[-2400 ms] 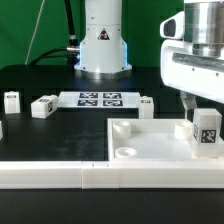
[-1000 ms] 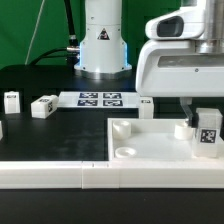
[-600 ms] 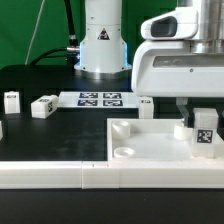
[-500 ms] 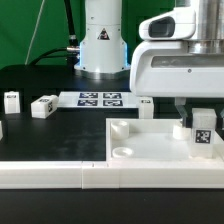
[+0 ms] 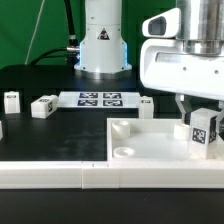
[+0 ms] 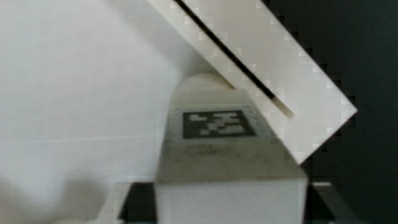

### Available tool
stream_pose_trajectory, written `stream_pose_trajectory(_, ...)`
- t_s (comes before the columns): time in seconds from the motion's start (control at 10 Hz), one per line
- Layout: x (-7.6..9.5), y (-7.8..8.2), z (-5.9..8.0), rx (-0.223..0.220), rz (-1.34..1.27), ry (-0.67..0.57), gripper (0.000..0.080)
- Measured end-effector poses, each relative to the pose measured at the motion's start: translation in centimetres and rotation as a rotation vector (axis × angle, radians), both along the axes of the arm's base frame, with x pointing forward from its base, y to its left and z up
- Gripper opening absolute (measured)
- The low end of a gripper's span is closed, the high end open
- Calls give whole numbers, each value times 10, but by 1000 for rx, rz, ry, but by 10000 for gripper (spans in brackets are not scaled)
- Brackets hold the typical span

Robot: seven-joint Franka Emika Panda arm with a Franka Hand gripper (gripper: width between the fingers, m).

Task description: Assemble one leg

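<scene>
A white leg (image 5: 205,133) with a black-and-white tag stands upright at the front right corner of the large white tabletop panel (image 5: 150,150). My gripper (image 5: 201,108) is right above it, its fingers down on both sides of the leg's top, shut on it. In the wrist view the leg (image 6: 222,150) fills the space between the two dark fingers (image 6: 143,200), with the white panel (image 6: 80,90) behind it. Three more legs lie on the black table: one (image 5: 11,101) at the far left, one (image 5: 43,107) beside it, one (image 5: 146,104) behind the panel.
The marker board (image 5: 97,98) lies flat at the back centre before the arm's base (image 5: 103,45). A long white rail (image 5: 60,175) runs along the front edge. The panel has a raised corner block (image 5: 120,128) and a round socket (image 5: 126,152).
The gripper has turned and shifted slightly to the exterior view's left, and the leg in it has rotated a little, tag now tilted. The other parts have not moved.
</scene>
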State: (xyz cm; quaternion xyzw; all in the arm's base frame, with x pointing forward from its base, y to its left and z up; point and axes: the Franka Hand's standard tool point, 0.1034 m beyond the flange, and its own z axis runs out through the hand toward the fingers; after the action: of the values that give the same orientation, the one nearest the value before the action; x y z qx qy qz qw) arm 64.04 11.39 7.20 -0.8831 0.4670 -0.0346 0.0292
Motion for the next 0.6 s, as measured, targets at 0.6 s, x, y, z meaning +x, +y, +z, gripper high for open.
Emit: stream_pose_trajectory(0.6,-4,0,0,59,-634,14,294)
